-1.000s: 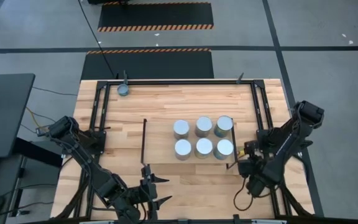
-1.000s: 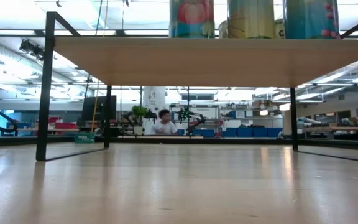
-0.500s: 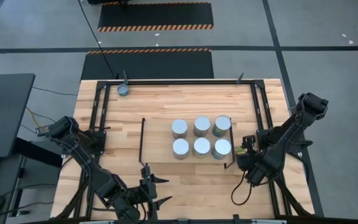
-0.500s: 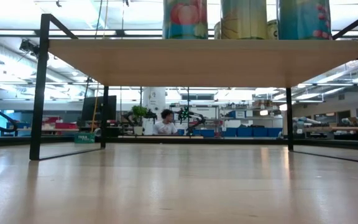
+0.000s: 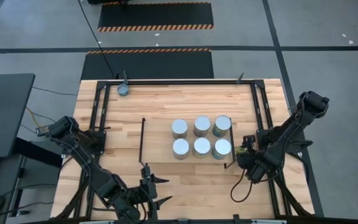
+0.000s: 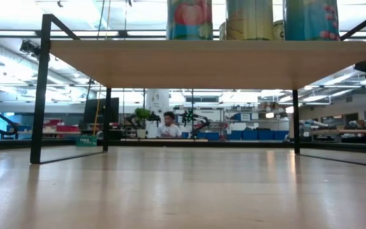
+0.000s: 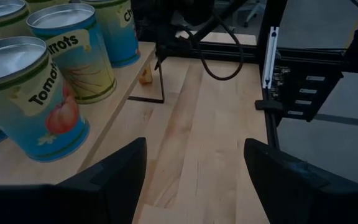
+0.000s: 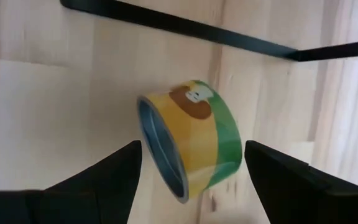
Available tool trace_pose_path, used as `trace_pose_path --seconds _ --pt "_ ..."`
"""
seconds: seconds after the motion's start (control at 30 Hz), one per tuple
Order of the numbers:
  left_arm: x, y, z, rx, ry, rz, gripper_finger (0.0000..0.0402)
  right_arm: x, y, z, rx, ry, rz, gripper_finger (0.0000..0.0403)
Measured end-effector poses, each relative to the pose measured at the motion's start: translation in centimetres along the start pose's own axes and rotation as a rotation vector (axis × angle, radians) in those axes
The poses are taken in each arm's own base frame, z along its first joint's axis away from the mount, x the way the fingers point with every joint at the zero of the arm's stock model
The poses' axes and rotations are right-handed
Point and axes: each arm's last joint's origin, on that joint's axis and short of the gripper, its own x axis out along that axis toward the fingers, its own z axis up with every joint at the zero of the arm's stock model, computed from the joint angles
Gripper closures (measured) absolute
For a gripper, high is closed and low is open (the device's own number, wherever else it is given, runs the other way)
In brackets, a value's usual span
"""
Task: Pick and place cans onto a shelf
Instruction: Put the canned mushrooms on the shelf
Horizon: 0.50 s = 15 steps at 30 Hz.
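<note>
High view
- Target: a small can with a yellow-and-green label (image 5: 249, 144) lies on the light-wood desk (image 5: 166, 102), at right of centre in the frame. It sits just outside the right black wire end frame of the low light-wood shelf (image 5: 157, 144).
- Nearer arm: the right hand (image 5: 248, 152) is directly over that can. The left hand (image 5: 154, 191) waits at the bottom centre, well apart from it.
- Stock: six silver-topped cans (image 5: 202, 147) stand on the shelf. One more can (image 5: 123, 89) stands at the upper left of the desk.

Low view
- Target: it shows at the right edge, resting on the desk.

Left wrist view
- Left hand: released, holding nothing.

Right wrist view
- Right hand: fingers spread either side of the target, with none touching it.
- Axis: the can is toppled, its long axis flat on the desk, so in my judgement the grasp must close across its body.

Change
- Shelf: shifted slightly leftward from a second ago.
- Right arm: it has closed in beside the end frame.
</note>
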Motion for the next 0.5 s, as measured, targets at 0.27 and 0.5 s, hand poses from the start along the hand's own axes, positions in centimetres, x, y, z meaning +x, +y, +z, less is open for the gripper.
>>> trace_pose_path --seconds 0.27,0.5 --pt "0.0 -0.1 0.2 -0.019 -0.015 -0.005 0.0127 0.9 0.4 -0.1 -0.022 -0.01 0.078 0.0125" --pt "0.0 -0.1 0.2 -0.015 -0.022 -0.001 0.0127 0.6 1.5 -0.3 -0.022 -0.012 0.192 0.0181"
